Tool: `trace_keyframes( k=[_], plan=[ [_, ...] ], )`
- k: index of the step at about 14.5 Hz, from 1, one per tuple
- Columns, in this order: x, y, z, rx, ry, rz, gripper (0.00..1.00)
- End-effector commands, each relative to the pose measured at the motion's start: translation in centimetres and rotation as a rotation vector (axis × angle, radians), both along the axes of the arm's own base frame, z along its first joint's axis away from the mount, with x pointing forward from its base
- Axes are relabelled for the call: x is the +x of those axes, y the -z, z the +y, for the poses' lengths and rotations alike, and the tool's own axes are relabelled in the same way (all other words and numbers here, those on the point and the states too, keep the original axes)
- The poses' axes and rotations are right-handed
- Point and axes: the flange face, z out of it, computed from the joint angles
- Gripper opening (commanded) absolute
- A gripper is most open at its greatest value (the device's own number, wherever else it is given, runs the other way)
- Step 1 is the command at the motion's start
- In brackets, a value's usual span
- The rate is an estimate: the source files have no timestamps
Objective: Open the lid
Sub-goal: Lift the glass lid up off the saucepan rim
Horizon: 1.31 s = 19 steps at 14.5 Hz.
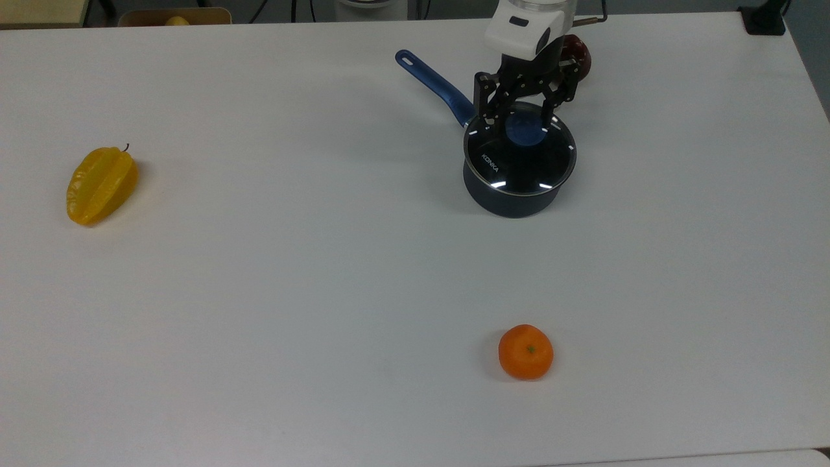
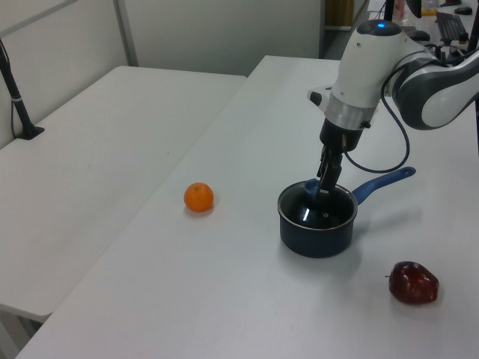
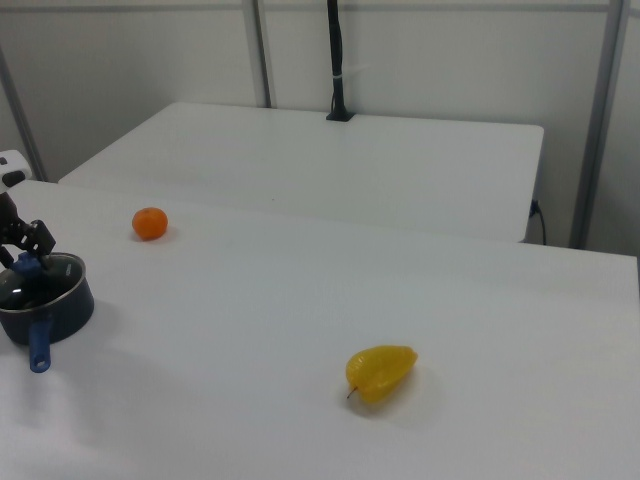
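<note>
Orange and starfruit lie near on the bench, well apart from the saucepan, on which the lid sits closed. Farther back, the gripper straddles the blue knob with fingers apart. Good practice, I judge, is closing squarely on the knob, then lifting straight up so the pan stays put.

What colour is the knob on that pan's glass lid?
Blue; the knob on the lid shows best in the top view.

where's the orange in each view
Top view: the orange sits low, right of centre.
Left view: left of centre, to the left view's left of the saucepan.
Right view: upper left, beyond the saucepan.
Shared landmark: the saucepan.
</note>
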Motion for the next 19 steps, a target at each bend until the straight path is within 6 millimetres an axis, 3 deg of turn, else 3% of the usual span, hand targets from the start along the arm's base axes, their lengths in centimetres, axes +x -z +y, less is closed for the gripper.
trace_keyframes(
  k=[1, 4, 7, 9, 15, 19],
  plan=[
    [0.4, 0.1, 0.3, 0.001, -0.021, -0.024, 0.77],
    [0.3, 0.1, 0.5, 0.003, -0.02, -0.023, 0.51],
    [0.3, 0.1, 0.5, 0.008, -0.014, -0.019, 0.4],
    [0.4, -0.4, 0.4, 0.011, -0.006, -0.019, 0.39],
    [1.2, -5.2, 0.3, -0.009, 0.035, 0.009, 0.39],
    [1.7, -7.0, -0.8, 0.005, 0.065, 0.004, 0.39]
  ],
)
